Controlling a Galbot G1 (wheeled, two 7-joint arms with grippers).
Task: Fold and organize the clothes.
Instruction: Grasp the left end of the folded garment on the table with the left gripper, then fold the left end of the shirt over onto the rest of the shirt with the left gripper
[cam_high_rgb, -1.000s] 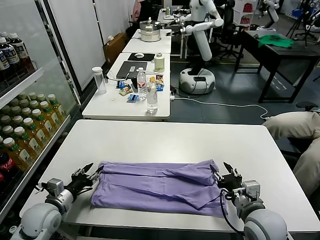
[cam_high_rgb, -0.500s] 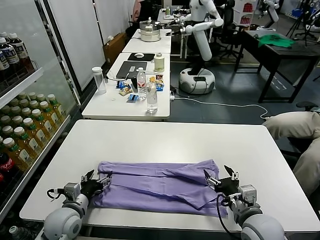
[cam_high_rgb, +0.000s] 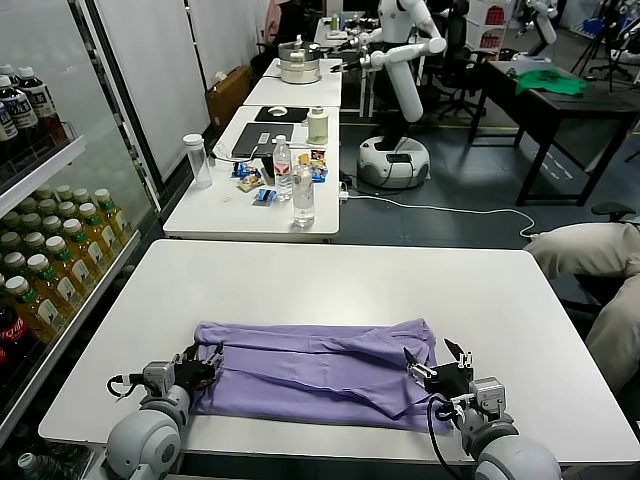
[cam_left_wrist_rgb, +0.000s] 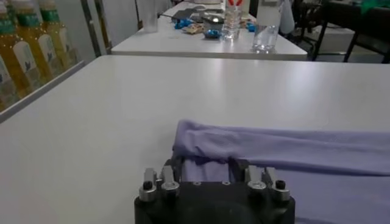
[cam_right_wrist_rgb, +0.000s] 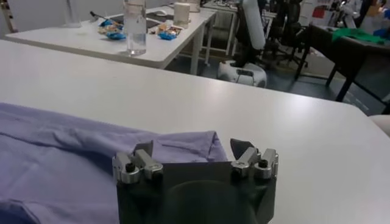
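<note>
The lavender T-shirt (cam_high_rgb: 315, 365) lies folded into a long band across the near part of the white table (cam_high_rgb: 330, 275). My left gripper (cam_high_rgb: 198, 366) is low on the table at the shirt's left end, open, its fingers astride the cloth edge. In the left wrist view the shirt (cam_left_wrist_rgb: 286, 152) runs between the spread fingers of that gripper (cam_left_wrist_rgb: 204, 163). My right gripper (cam_high_rgb: 435, 368) is open at the shirt's right end. In the right wrist view the shirt's corner (cam_right_wrist_rgb: 183, 146) sits between that gripper's (cam_right_wrist_rgb: 192, 148) spread fingers (cam_right_wrist_rgb: 242, 147).
A shelf of drink bottles (cam_high_rgb: 40, 270) stands along the left. A second table (cam_high_rgb: 250, 205) behind holds bottles and clutter. A person's legs (cam_high_rgb: 595, 255) are at the right edge. A green cloth (cam_high_rgb: 550, 82) lies on a far dark table.
Both grippers have moved inward and nearer the front edge. They now sit at the shirt's two ends with the cloth between their fingers. The shirt has hardly shifted.
</note>
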